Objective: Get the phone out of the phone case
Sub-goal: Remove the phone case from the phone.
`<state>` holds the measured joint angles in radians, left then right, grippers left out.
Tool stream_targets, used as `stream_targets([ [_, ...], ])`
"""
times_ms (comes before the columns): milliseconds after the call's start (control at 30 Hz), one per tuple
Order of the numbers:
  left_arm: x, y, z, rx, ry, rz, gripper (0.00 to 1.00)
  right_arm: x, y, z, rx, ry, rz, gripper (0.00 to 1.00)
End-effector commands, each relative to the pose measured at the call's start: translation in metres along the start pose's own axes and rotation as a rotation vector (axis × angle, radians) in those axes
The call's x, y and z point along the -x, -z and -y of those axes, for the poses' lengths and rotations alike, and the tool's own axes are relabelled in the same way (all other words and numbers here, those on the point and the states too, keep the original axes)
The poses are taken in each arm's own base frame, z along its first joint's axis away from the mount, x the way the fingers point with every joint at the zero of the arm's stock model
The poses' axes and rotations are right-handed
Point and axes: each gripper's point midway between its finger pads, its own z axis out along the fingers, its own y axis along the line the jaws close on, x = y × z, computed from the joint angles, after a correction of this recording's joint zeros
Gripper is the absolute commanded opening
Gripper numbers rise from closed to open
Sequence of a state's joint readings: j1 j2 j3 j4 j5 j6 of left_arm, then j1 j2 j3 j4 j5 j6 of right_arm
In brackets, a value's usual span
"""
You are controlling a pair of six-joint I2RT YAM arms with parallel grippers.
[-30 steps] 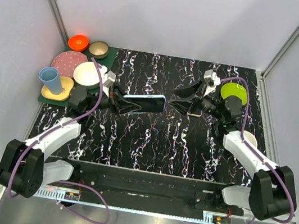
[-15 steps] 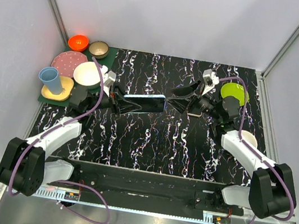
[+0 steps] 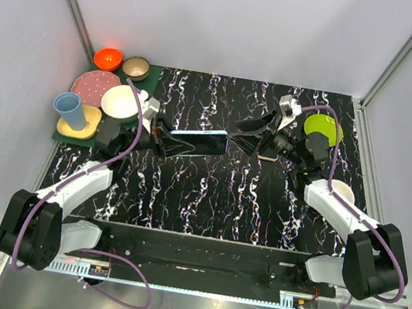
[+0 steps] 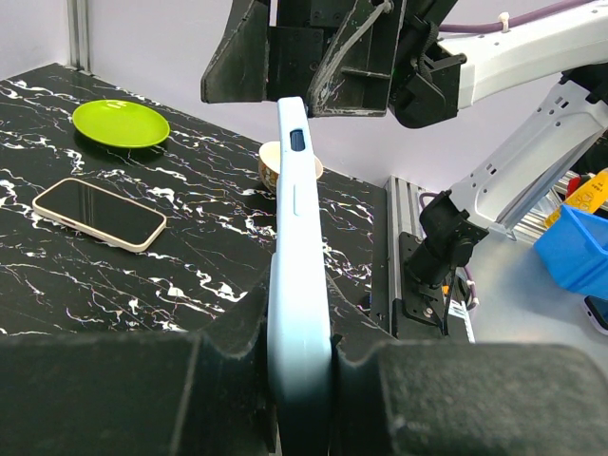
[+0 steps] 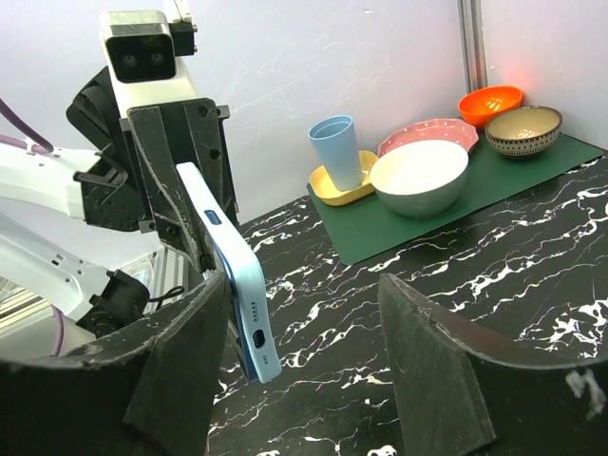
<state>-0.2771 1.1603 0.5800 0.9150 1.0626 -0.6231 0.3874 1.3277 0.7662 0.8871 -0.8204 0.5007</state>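
The phone [image 3: 201, 143] sits in its light-blue phone case [image 3: 194, 131] and is held on edge above the table's middle. My left gripper [image 3: 163, 138] is shut on the case's left end, with the case [image 4: 297, 237] pinched between both pads. My right gripper [image 3: 244, 135] is open at the free right end. In the right wrist view that end of the case [image 5: 233, 285] lies against the left finger [image 5: 180, 370], far from the right finger [image 5: 427, 370], with the right gripper [image 5: 302, 285] wide around it.
A second phone in a cream case [image 4: 98, 213] lies flat on the table under the right arm. A green plate [image 3: 322, 127] and a small bowl [image 3: 343, 192] stand at the right. A green mat [image 3: 152, 75] at the back left carries bowls, plates and a blue cup [image 3: 68, 108].
My right gripper has barely moved, and its open fingers are still at the phone's free end. The phone has tipped further onto its edge. The left grip is unchanged.
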Motion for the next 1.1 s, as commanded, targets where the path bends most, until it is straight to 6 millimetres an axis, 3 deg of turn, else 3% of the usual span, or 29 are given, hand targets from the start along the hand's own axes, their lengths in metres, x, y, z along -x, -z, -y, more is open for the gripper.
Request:
stream_targets([
  [0, 0.023, -0.001, 0.010, -0.032, -0.126, 0.063, 0.00, 0.015, -0.004, -0.008, 0.026, 0.033, 0.042, 0.70],
  [833, 0.022, 0.000, 0.012, -0.037, -0.128, 0.065, 0.00, 0.028, 0.003, -0.006, 0.015, 0.043, 0.089, 0.72],
  [1067, 0.023, 0.000, 0.013, -0.039, -0.131, 0.067, 0.00, 0.022, 0.001, 0.002, -0.006, 0.042, 0.066, 0.70],
])
